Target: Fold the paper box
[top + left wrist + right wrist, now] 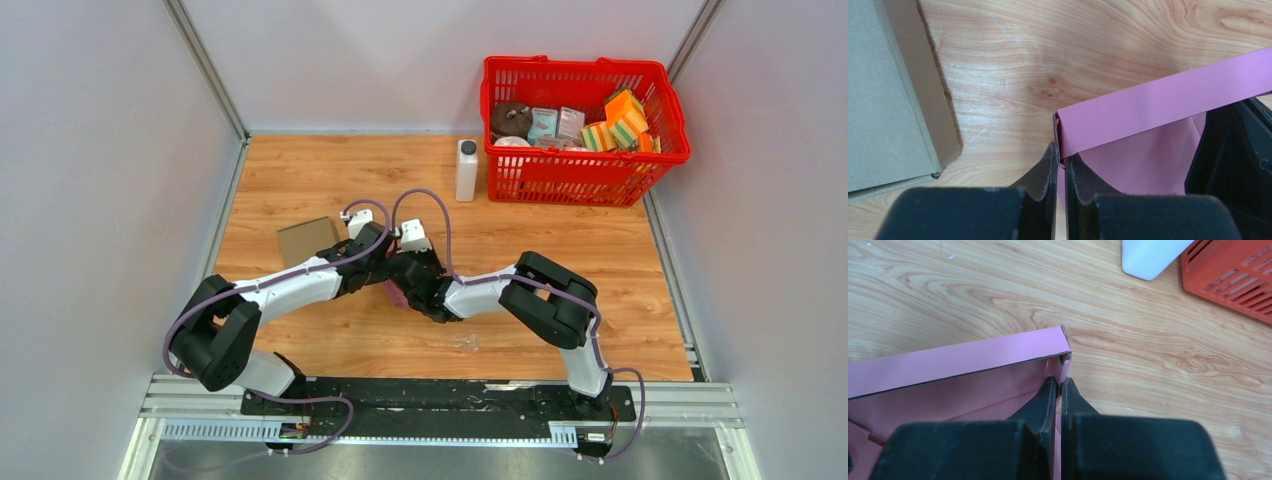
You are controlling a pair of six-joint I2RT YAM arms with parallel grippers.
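Overhead, top view: the pink paper box (397,292) lies on the wooden table (560,230) near its middle, mostly hidden under the two wrists that meet above it. The left gripper (383,262) and the right gripper (413,285) are too crowded there for their jaws to be read. A brown cardboard box (307,240) sits just beside the left wrist. A white bottle (467,170) stands just beside the red basket (585,62) at the far right. Print on the packets in the basket is too small to read.

Left wrist view: the fingers (1048,165) are pinched narrow on one corner of the pink paper box, where a raised wall folds over. The brown cardboard box lies apart to one side and shows no writing.

Right wrist view: the fingers (1048,395) are closed almost to nothing on another corner of a raised wall. No brand or lettering shows on the pink sheet or on the bottle.

Handling, as a judgement: the sheet looks thin, light and springy, and stiff only along its creases. It would likely bow or slip if pinched mid-panel, and crumple under hard force. Corners and fold lines, as gripped now, seem the best holds.
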